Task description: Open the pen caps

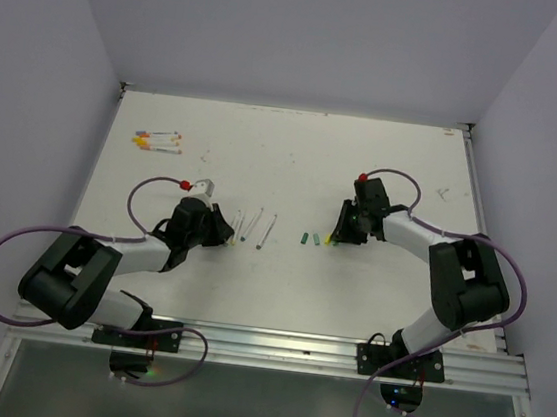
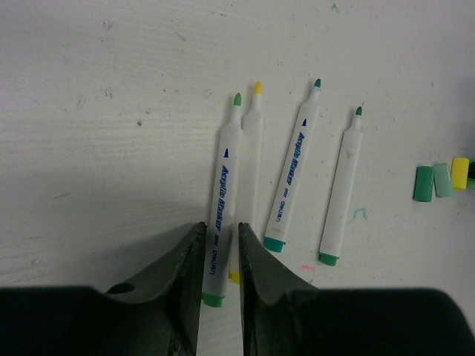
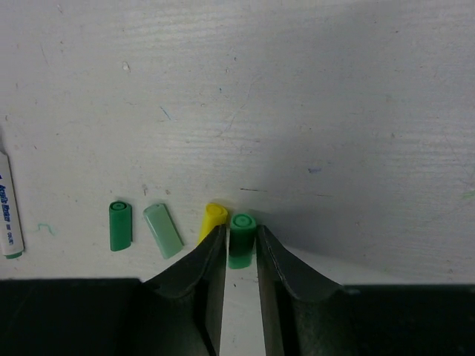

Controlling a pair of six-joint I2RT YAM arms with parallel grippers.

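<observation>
Several uncapped white pens (image 1: pixel 256 226) lie side by side in front of my left gripper (image 1: pixel 225 233). In the left wrist view its fingers are slightly open around the back end of the leftmost, green-tipped pen (image 2: pixel 225 163), which lies on the table with a yellow-tipped pen right against its right side. A row of loose pen caps (image 1: pixel 310 239) lies by my right gripper (image 1: pixel 336 237). In the right wrist view a green cap (image 3: pixel 241 237) lies between its slightly open fingers, next to a yellow cap (image 3: pixel 213 217), a pale green cap (image 3: pixel 162 230) and a dark green cap (image 3: pixel 119 225).
Three capped pens (image 1: pixel 157 140) with coloured ends lie at the back left of the white table (image 1: pixel 294 160). A small pale object (image 1: pixel 204 187) sits just behind my left wrist. Walls close in the table on the left, the back and the right.
</observation>
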